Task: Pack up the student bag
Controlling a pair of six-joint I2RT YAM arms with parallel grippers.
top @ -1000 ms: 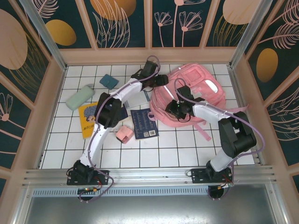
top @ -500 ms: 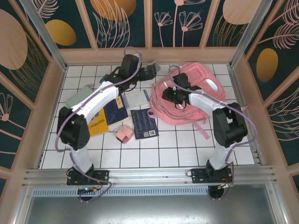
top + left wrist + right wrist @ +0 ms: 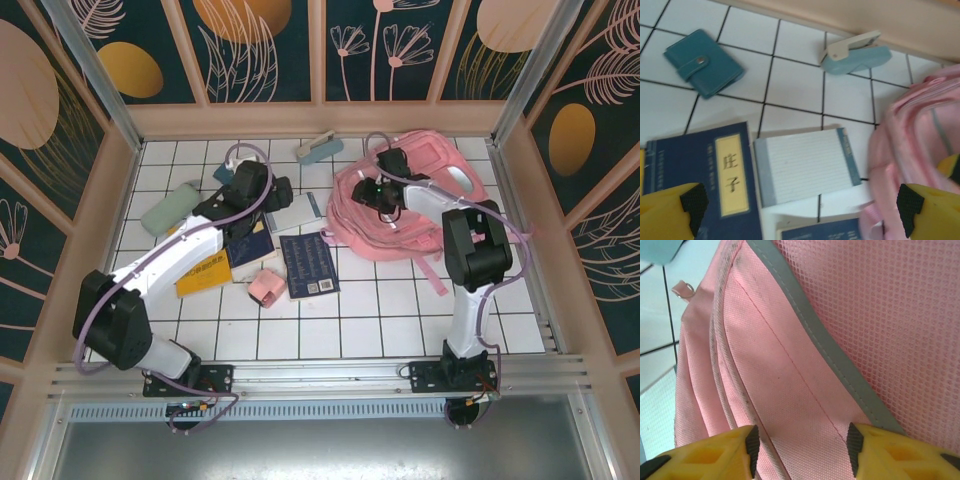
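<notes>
Right wrist: bag (image 3: 865,315) beneath pincer (image 3: 802,442) (parted)

The student bag (image 3: 790,370) is matt pink woven cloth with a fine weave, an open-mesh panel (image 3: 890,305) and a smooth grey strip (image 3: 825,338). The table (image 3: 795,82) is smooth white tile with dark grout. The teal wallet (image 3: 704,70) looks like soft leather with a shiny metal snap (image 3: 700,60). The notebook (image 3: 805,165) has a matt, ruled paper cover.

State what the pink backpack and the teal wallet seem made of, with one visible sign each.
Student bag: woven synthetic fabric, matte, by its fine weave and stitching, with an open mesh panel. Teal wallet: probably leather or imitation, smooth, with a metal-looking snap.
</notes>
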